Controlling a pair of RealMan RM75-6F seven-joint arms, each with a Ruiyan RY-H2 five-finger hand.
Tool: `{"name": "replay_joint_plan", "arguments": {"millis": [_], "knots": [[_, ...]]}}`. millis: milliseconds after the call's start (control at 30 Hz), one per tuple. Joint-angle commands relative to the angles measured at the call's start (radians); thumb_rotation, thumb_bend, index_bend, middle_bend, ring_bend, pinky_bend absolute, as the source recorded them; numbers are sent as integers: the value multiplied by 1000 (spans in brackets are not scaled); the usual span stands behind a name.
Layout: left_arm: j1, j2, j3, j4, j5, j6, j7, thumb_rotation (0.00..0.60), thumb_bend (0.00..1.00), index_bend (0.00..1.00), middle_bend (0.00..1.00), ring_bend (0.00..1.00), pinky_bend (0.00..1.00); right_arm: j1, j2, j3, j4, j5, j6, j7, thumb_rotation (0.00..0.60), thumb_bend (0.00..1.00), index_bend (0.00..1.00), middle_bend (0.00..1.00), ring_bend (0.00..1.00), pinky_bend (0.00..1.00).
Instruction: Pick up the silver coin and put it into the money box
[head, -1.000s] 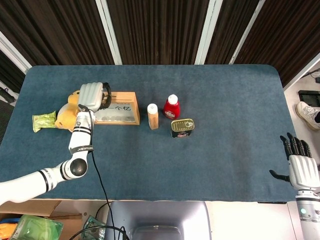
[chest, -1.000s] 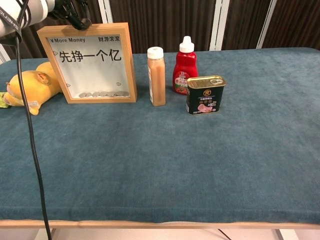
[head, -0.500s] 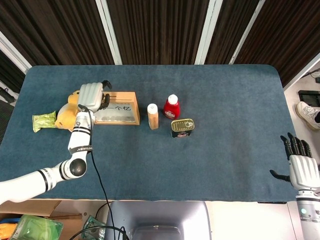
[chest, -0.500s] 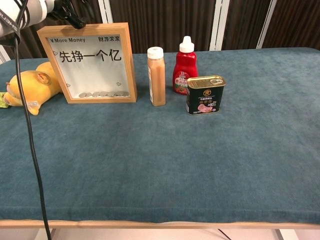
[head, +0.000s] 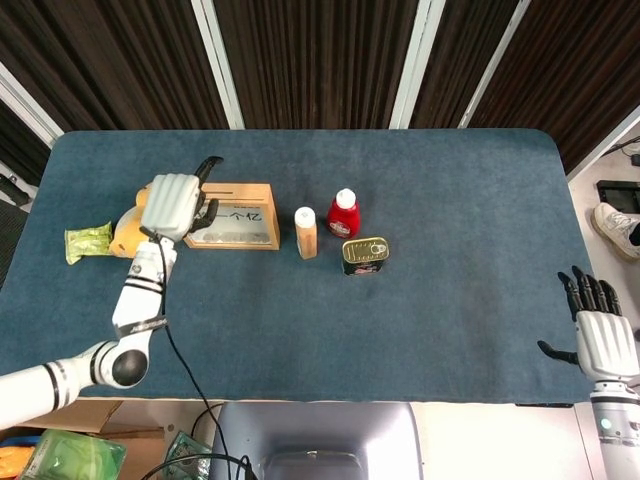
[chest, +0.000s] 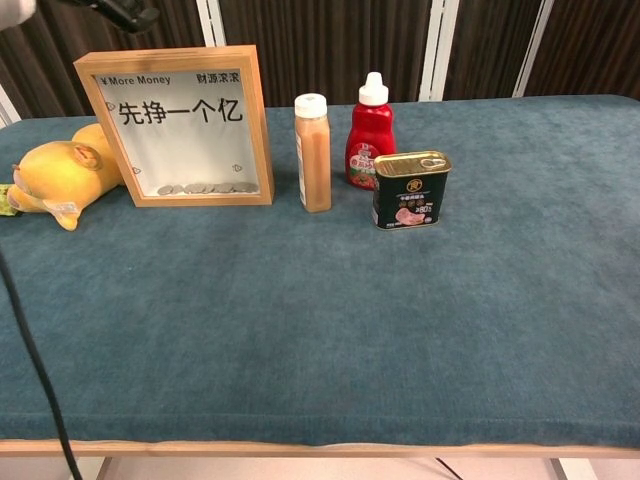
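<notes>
— Where was the silver coin?
— I couldn't tell; several coins lay inside the money box, at the surface's ten o'clock side.
— And the hands?
— Left hand hovered over the box's left end, fingers spread, holding nothing I could see. Right hand sat at four o'clock, fingers spread.

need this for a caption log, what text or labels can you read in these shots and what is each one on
"¥More Money" – top left of the money box front.
"财源滚滚" – top right of the same front.
"先挣一个亿" – large, across it.
Canned meat tin: label print too small to read.
Red sauce bottle: label too blurred to read.
</notes>
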Motion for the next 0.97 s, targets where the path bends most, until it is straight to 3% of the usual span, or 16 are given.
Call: {"name": "replay_joint_plan", "arguments": {"millis": [33,100,167,200,267,367,433,533,733,967], "knots": [[265,199,230,-212,365,167,-170,600,413,23,264,471,775,-5,2,-7,-6,-15,9,3,600,171,0,0,0,0],[349,230,317,-196,461,222,-210,600,409,0,101,171,423,-6,0,-11,-9,-25,16,0,600,170,0,0,0,0],[435,243,407,-158,529,266,-230,600,405,0,28,32,201,-7,-5,-15,-11,-33,20,-13,600,171,0,0,0,0],[465,242,438,-137,553,279,-232,600,400,0,5,2,112,-6,-7,-17,-12,-35,19,-19,600,170,0,0,0,0],[545,209,492,-74,590,331,-277,600,394,0,0,0,28,-4,-14,-23,-14,-44,19,-35,600,171,0,0,0,0],[635,129,518,42,596,386,-374,600,392,0,0,0,0,-3,-22,-25,-17,-48,20,-52,600,170,0,0,0,0],[641,124,524,77,614,374,-360,600,387,0,0,0,0,-2,-25,-29,-21,-58,23,-57,600,171,0,0,0,0],[656,109,493,114,646,426,-403,600,381,0,0,0,0,-7,-25,-37,-26,-80,36,-57,600,171,0,0,0,0],[681,88,450,154,646,455,-411,600,380,0,0,0,0,-14,-29,-50,-23,-101,46,-69,600,171,0,0,0,0],[692,85,435,164,672,451,-416,600,380,0,0,0,0,-13,-30,-46,-23,-93,41,-74,600,171,0,0,0,0]]}}
